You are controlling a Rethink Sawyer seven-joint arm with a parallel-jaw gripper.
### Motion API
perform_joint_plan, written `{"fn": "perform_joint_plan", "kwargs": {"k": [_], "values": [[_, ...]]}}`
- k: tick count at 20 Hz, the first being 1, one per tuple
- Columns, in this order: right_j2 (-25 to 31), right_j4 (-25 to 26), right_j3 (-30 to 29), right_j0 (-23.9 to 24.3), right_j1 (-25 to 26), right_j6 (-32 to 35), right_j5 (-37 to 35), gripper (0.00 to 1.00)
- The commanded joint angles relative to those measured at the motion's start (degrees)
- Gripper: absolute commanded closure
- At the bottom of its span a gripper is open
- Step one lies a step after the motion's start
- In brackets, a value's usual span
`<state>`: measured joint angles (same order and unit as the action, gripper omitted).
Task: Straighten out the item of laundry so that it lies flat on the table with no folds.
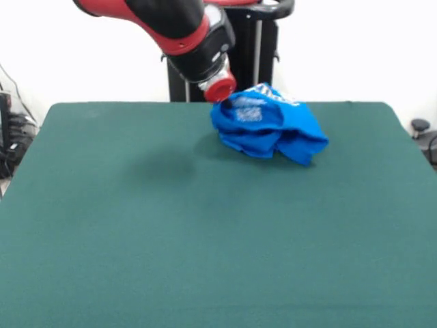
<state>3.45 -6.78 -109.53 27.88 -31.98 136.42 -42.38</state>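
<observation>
The bright blue T-shirt (268, 124) is bunched in a crumpled heap on the far right part of the dark green table (171, 232). A bit of its white print shows on the upper folds. Its top rises to a peak next to my arm. My red and black arm (184, 31) comes down from the upper left, and its red wrist end (220, 87) sits right at the shirt's upper left edge. The gripper itself is hidden behind the shirt, so its state does not show.
The robot's black pedestal (263, 48) stands behind the table's far edge. Cables and dark gear (12, 130) lie beyond the table's left side. A small dark object (420, 126) sits off the right edge.
</observation>
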Motion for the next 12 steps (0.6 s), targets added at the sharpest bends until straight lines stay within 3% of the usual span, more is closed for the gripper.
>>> {"fn": "perform_joint_plan", "kwargs": {"k": [1, 7, 12], "values": [[0.82, 5.32, 6.95, -2.35, -0.78, -1.79, 7.35, 1.0], [0.99, 4.85, 8.2, -3.68, -5.25, 2.62, 3.52, 1.0], [-4.32, 5.67, 12.88, -7.43, -5.99, 8.16, 0.54, 1.0]]}}
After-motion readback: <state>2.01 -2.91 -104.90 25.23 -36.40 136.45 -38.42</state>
